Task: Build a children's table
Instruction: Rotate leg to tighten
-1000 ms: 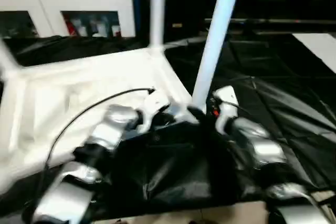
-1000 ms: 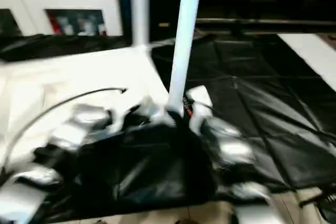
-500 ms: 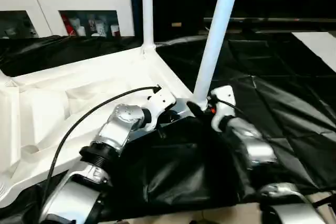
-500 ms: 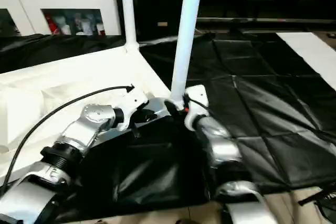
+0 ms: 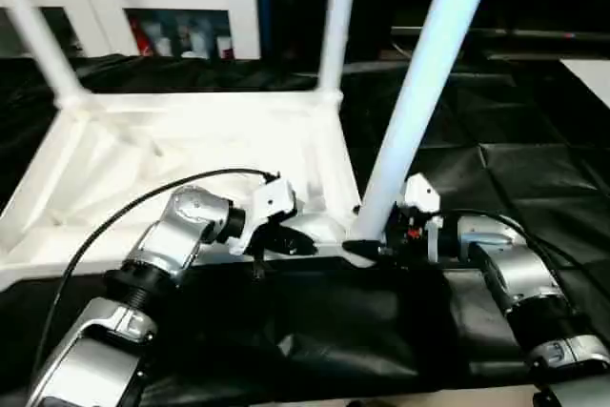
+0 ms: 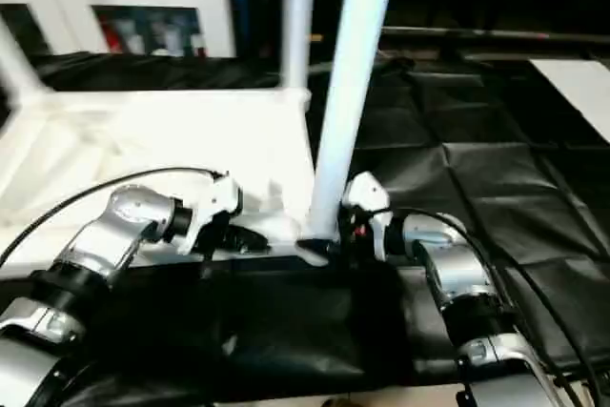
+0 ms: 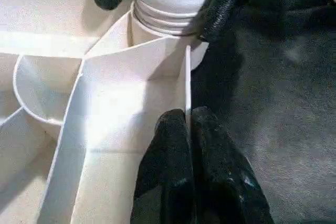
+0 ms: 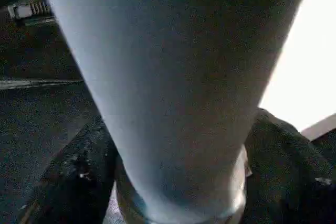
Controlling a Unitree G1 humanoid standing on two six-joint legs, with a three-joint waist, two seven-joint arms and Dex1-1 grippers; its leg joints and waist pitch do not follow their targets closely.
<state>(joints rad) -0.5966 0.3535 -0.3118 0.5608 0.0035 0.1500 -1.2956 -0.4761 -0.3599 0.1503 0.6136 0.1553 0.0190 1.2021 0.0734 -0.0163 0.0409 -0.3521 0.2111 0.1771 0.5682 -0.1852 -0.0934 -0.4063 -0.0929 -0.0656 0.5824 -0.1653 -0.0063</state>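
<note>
So the children's table [image 5: 191, 154] is upside down on crinkly black sheeting [image 5: 534, 169], all smooth white plastic, with a raised rim and thin ribs dividing the underside into shallow cells. Three round tube legs stand up from its corners: one at the far left corner [image 5: 38, 40], one at the far right corner [image 5: 335, 26], and the near right leg [image 5: 419, 92], which leans a bit and has a ringed collar where it meets its round socket.

The left gripper [image 7: 190, 124] has its two rubbery black fingers pressed together, tips right at the thin rim wall near that socket; can't tell if the wall is actually pinched between them. The right gripper [image 5: 367, 253] sits at the base of the near right leg, with a finger [image 8: 79, 177] on each side of the tube, spread wide; whether they press it I can't tell.

Behind the table's far edge is a white cabinet [image 5: 162, 7] with glass doors and bottles inside. A black cable [image 5: 143, 207] loops over the left forearm.
</note>
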